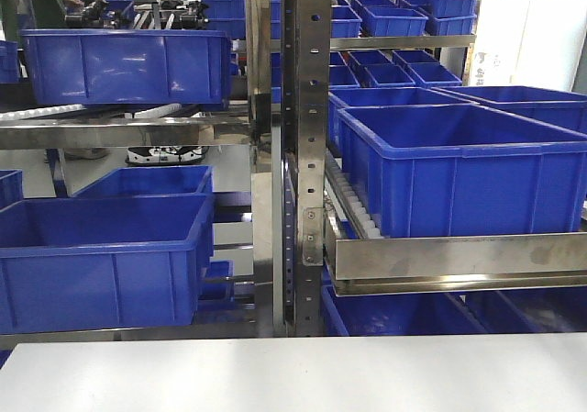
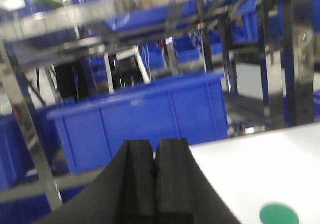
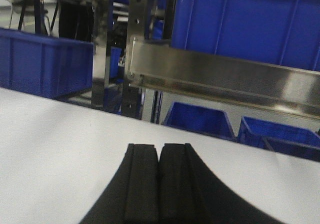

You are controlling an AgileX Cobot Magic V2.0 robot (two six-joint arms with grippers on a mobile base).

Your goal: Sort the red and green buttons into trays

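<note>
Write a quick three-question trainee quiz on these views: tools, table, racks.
1. True or false: the left tool is shut with nothing between its fingers.
2. Pick one: in the left wrist view, what lies on the white table at lower right? A) a red tray B) a green round cap C) a cream bin
3. Fill in: the crates on the steel rack are ___ in colour.

Key: 1 true; 2 B; 3 blue.
</note>
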